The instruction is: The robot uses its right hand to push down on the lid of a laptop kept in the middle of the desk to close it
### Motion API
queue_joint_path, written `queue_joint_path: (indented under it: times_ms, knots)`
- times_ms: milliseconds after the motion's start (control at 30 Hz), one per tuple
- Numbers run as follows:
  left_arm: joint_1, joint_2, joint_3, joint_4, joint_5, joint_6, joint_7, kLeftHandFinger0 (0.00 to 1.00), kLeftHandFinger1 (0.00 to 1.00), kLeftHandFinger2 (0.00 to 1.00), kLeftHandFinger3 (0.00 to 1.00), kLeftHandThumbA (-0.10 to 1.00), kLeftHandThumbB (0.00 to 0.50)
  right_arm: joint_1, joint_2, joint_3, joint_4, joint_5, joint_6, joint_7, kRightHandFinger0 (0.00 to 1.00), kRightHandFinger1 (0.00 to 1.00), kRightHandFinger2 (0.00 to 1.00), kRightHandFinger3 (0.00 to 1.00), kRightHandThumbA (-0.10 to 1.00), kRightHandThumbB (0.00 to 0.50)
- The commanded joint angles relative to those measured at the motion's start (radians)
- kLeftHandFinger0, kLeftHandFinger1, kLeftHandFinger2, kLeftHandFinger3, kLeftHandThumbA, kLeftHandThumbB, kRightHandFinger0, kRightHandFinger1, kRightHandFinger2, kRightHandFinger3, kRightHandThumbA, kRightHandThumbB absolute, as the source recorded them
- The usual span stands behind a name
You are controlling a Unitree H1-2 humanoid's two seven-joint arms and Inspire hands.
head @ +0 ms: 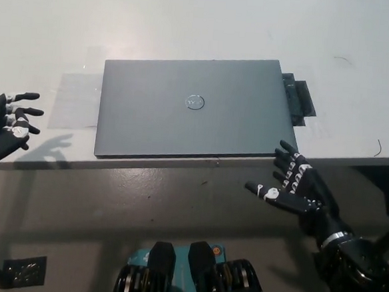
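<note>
Since the flat grey metal laptop [190, 108] is seen lying shut mid-desk on the white desk [189, 25], the closing step is judged done. The black right hand [291, 189] is held empty with fingers spread just off the desk's front edge, and the white left hand [2, 132] is held open in the air at the left edge; only withdrawal is judged needed.

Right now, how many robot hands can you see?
2. The left hand hovers at the desk's left edge; the right hand hangs open just off the desk's front edge, clear of the laptop.
</note>
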Motion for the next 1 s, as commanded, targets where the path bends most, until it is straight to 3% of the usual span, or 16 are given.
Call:
queue_joint_path:
  times_ms: [0, 167, 200, 433, 533, 667, 700, 767, 833, 967]
  knots:
    - [-0.005, 0.033, 0.011, -0.030, 0.001, 0.019, -0.012, 0.40, 0.53, 0.68, 0.77, 0.05, 0.000, -0.048, -0.021, 0.003, -0.058, 0.071, 0.001, -0.030, 1.00, 1.00, 1.00, 1.00, 1.00, 0.236]
    - [0.005, 0.029, 0.018, -0.031, 0.000, 0.018, -0.006, 0.39, 0.53, 0.67, 0.76, 0.07, 0.005, -0.062, -0.057, 0.003, -0.097, 0.093, 0.001, -0.015, 1.00, 1.00, 0.99, 1.00, 1.00, 0.240]
    - [0.006, 0.026, 0.020, -0.028, -0.006, 0.019, -0.006, 0.42, 0.54, 0.67, 0.77, 0.07, 0.004, -0.060, -0.078, -0.002, -0.145, 0.123, 0.001, -0.032, 1.00, 1.00, 0.97, 1.00, 1.00, 0.294]
    - [0.016, 0.024, 0.024, -0.031, -0.001, 0.019, 0.001, 0.32, 0.48, 0.62, 0.72, 0.10, 0.012, -0.033, -0.238, 0.009, -0.338, 0.265, 0.001, -0.149, 1.00, 1.00, 0.96, 1.00, 1.00, 0.260]
    - [0.018, 0.020, 0.027, -0.030, -0.007, 0.017, 0.000, 0.36, 0.50, 0.65, 0.72, 0.09, 0.001, 0.008, -0.288, -0.018, -0.411, 0.304, 0.001, -0.192, 1.00, 1.00, 0.97, 1.00, 1.00, 0.267]
    - [0.024, 0.017, 0.028, -0.024, -0.002, -0.002, 0.003, 0.38, 0.49, 0.64, 0.71, 0.07, 0.000, 0.097, -0.296, -0.120, -0.495, 0.344, 0.001, -0.219, 1.00, 1.00, 1.00, 1.00, 1.00, 0.283]
    - [0.026, 0.015, 0.028, -0.027, -0.001, 0.004, 0.006, 0.37, 0.49, 0.64, 0.71, 0.08, 0.005, 0.113, -0.294, -0.134, -0.504, 0.341, 0.001, -0.229, 1.00, 1.00, 1.00, 1.00, 1.00, 0.307]
    - [0.029, 0.010, 0.032, -0.025, -0.003, -0.005, 0.007, 0.35, 0.47, 0.61, 0.68, 0.09, 0.006, 0.160, -0.276, -0.201, -0.513, 0.343, 0.001, -0.227, 1.00, 1.00, 1.00, 1.00, 1.00, 0.268]
    - [0.030, -0.001, 0.038, -0.031, -0.009, 0.005, 0.012, 0.26, 0.39, 0.52, 0.64, 0.09, 0.028, 0.222, -0.256, -0.262, -0.499, 0.298, 0.001, -0.217, 1.00, 1.00, 1.00, 1.00, 1.00, 0.245]
    - [0.035, -0.007, 0.043, -0.031, -0.009, 0.002, 0.009, 0.31, 0.45, 0.59, 0.69, 0.09, 0.016, 0.273, -0.230, -0.291, -0.457, 0.231, -0.033, -0.189, 1.00, 1.00, 1.00, 1.00, 1.00, 0.241]
